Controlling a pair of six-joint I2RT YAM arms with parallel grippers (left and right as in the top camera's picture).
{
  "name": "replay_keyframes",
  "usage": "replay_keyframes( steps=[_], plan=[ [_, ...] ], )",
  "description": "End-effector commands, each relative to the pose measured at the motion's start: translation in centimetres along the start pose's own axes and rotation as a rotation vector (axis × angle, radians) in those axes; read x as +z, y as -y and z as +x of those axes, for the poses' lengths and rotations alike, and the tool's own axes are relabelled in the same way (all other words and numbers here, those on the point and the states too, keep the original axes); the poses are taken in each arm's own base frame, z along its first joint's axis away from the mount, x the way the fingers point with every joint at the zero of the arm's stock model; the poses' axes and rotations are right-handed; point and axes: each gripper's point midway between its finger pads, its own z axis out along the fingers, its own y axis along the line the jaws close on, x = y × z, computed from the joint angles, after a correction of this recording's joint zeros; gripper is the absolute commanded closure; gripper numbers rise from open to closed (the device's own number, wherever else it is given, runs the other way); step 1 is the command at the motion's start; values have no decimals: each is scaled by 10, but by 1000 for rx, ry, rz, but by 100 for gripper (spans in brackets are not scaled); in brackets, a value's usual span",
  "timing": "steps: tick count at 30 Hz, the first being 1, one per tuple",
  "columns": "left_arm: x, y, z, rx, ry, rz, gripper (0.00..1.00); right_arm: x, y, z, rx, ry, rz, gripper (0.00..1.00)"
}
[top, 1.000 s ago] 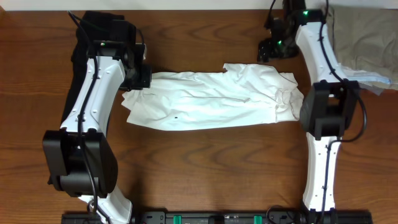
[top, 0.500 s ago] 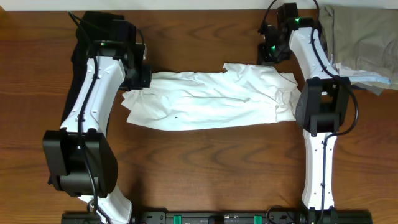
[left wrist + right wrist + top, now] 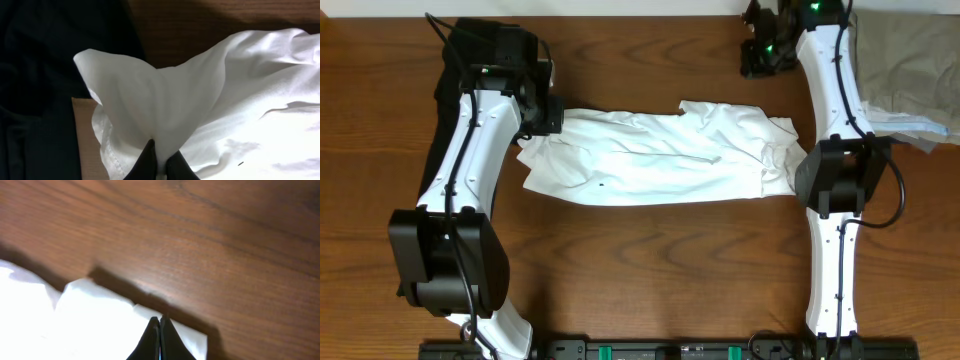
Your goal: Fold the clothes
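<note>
Clothes on the table [image 3: 650,270] are chiefly a white shirt [image 3: 660,155], which lies at the centre as a long, crumpled band stretched from 9 o'clock to 3 o'clock. Its cloth is rumpled into soft ridges and bunched folds, thickest at the 3 o'clock end, and a tiny dark speck shows on its near side. At the 9 o'clock end the left gripper [image 3: 161,150] is clenched on a pinch of the shirt, so the cloth rises from the fingers in a peaked fold. A black garment [image 3: 40,60] lies just beyond that end, toward 10 o'clock, partly under the left arm. The right gripper [image 3: 160,322] sits near 1 o'clock, apart from the shirt in the overhead view. Its fingertips are pressed together with nothing visible between them, and a white corner of the shirt lies below. A grey cloth [image 3: 910,60] rests at 2 o'clock.
</note>
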Motion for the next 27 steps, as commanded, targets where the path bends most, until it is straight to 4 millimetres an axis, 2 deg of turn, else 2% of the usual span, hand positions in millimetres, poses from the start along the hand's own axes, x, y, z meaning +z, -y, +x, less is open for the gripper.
replay_keyframes(
  steps=[1, 2, 3, 4, 6, 9, 14, 19, 23, 25, 27],
  plan=[
    [-12, -3, -13, -32, 44, -17, 94, -5, -26, 0, -31, -4, -84, 70],
    [-12, -3, -12, -36, 41, -17, 94, -2, -33, 4, -49, -21, -102, 57],
    [-12, -4, -11, -43, 40, -18, 94, 4, -41, 10, -72, -44, -111, 49],
    [-12, -3, -11, -44, 40, -17, 94, 9, -47, 13, -91, -61, -112, 44],
    [-12, -4, -11, -46, 40, -18, 94, 23, -55, 19, -118, -90, -80, 42],
    [-12, -4, -11, -46, 39, -18, 94, 45, -65, 26, -129, -117, -30, 42],
    [-11, -4, -9, -46, 31, -18, 94, 76, -69, 40, -94, -154, 85, 43],
    [-11, -4, -7, -46, 20, -19, 94, 84, -65, 54, -83, -201, 148, 42],
    [-11, -4, -7, -46, 19, -19, 94, 90, -54, 60, -80, -215, 198, 42],
    [-11, -4, -6, -46, 18, -19, 94, 92, -48, 60, -78, -213, 224, 47],
    [-11, -4, -6, -46, 19, -19, 94, 93, -43, 57, -74, -199, 243, 61]
  ],
)
